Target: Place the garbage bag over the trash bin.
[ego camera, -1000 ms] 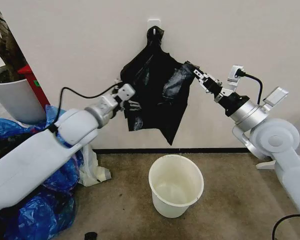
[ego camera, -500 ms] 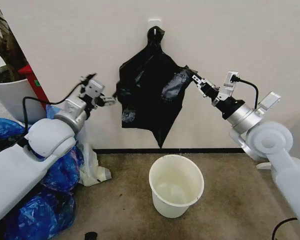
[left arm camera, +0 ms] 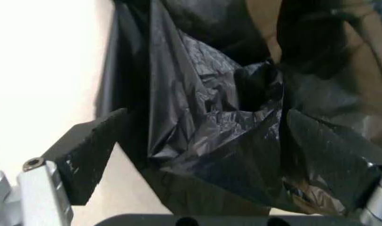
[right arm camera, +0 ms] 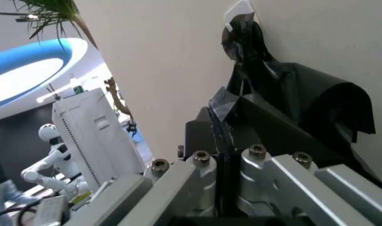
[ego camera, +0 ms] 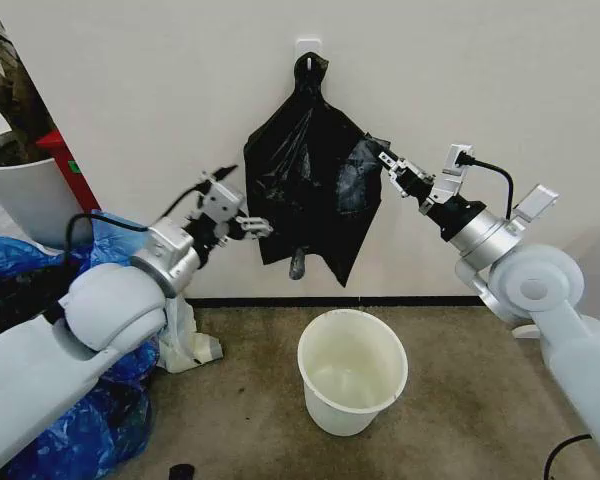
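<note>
A bunch of black bags (ego camera: 305, 170) hangs from a wall hook (ego camera: 308, 47). My right gripper (ego camera: 384, 165) is shut on the garbage bag (ego camera: 358, 172), pinching a glossy black fold at the bunch's right edge; in the right wrist view the closed fingers (right arm camera: 211, 123) clamp black film (right arm camera: 285, 89). My left gripper (ego camera: 252, 224) stands open at the bunch's lower left edge. In the left wrist view crinkled black plastic (left arm camera: 228, 136) lies between its spread fingers (left arm camera: 84, 155). The cream-white trash bin (ego camera: 352, 371) stands upright on the floor below, apart from both grippers.
A big white plant pot (ego camera: 28, 205) and a red object (ego camera: 68, 165) stand at the left by the wall. Blue plastic bags (ego camera: 50, 425) pile under my left arm, with a white bag (ego camera: 192, 345) beside them. A cable (ego camera: 570, 445) lies at the right.
My left gripper has swung back down and to the right, reaching the bunch's left edge. The bags have drawn in narrower. The right gripper keeps its pinch, barely shifted.
</note>
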Motion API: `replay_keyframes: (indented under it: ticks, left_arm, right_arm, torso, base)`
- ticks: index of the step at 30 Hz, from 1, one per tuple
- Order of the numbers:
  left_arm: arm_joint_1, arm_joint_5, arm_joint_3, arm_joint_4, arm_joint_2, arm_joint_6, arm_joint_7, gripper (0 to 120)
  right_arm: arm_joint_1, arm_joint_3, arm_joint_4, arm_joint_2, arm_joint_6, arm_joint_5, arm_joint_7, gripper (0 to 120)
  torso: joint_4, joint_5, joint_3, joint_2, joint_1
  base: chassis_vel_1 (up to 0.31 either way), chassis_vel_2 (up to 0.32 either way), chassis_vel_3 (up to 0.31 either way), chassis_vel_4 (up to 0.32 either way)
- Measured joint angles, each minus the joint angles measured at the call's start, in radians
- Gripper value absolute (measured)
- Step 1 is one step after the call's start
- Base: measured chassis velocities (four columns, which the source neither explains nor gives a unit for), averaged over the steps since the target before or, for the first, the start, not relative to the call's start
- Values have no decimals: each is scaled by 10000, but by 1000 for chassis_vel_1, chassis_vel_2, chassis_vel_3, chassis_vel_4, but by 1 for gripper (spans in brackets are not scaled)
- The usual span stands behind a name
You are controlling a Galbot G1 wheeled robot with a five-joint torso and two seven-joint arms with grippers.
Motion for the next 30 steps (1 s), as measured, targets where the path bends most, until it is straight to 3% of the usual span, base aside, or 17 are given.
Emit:
replay_keyframes:
  ticks: [10, 18, 30]
  left_arm:
    - [-2704, 361, 2216, 1463, -1181, 96, 591, 100]
    - [-4086, 697, 3527, 2273, -1863, 378, 728, 100]
    - [-4678, 1117, 3998, 3118, -2583, 1219, 536, 100]
  right_arm:
    - [-70, 0, 1, -38, 0, -20, -1, 0]
    - [-192, -1, -67, 67, -6, -92, -35, 0]
    - [-235, 60, -80, 42, -19, -95, -84, 0]
  torso:
    - [-4, 2, 0, 0, 0]
    - [-2, 2, 1, 0, 1]
    - [-2, -1, 1, 0, 1]
  base:
    - [0, 0, 0, 0]
    - [0, 0, 0, 0]
    - [0, 0, 0, 0]
